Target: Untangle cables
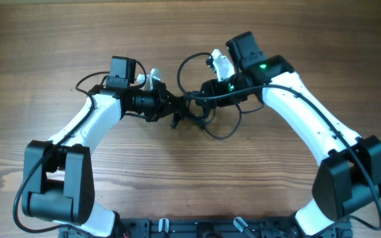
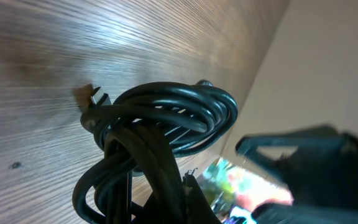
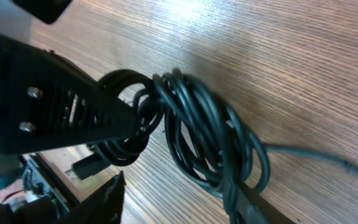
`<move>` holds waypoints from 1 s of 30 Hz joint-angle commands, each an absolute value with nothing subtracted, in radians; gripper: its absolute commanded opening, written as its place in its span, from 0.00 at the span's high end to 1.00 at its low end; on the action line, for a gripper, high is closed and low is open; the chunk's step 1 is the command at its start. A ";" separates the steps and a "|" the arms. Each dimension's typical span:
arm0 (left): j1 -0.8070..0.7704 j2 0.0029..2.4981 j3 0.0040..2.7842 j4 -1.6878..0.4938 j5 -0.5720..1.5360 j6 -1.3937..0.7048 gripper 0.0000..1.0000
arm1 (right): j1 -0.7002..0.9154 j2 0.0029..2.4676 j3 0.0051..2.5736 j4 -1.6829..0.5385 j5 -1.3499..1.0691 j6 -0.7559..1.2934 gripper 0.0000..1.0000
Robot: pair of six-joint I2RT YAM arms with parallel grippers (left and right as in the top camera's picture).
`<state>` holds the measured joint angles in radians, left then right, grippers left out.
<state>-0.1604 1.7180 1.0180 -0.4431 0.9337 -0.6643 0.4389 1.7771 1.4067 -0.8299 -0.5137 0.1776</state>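
Overhead | left tool (image 1: pixel 174 108) clamped on cables (image 1: pixel 193 112) | right tool (image 1: pixel 202 97) parted

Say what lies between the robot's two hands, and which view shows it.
The knotted cables fill the gap between the left hand and the right hand, with loops spilling out on either side. The overhead view shows it.

No text, label, brand name or number can be read in any view. The cables (image 2: pixel 166 118) carry no legible print. A shiny patch (image 2: pixel 229 180) in the left wrist view is too blurred to read, and the green light (image 1: pixel 263 66) on the right arm is a plain glow.
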 commanded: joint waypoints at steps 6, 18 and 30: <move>-0.153 1.687 1.013 -0.476 0.815 -0.876 0.96 | 0.564 1.796 1.398 -0.755 -0.246 0.281 0.60; -0.173 1.730 1.011 -0.558 0.583 -0.907 0.96 | 0.586 1.924 1.398 -0.666 -0.238 0.344 0.70; -0.173 1.884 1.011 -0.548 0.566 -0.906 0.96 | 0.630 1.927 1.398 -0.557 -0.363 0.268 0.71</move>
<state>-0.1680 1.8339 1.0283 -0.5377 0.6106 -0.8970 0.6022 1.9057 1.4067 -0.5663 -0.3561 0.2829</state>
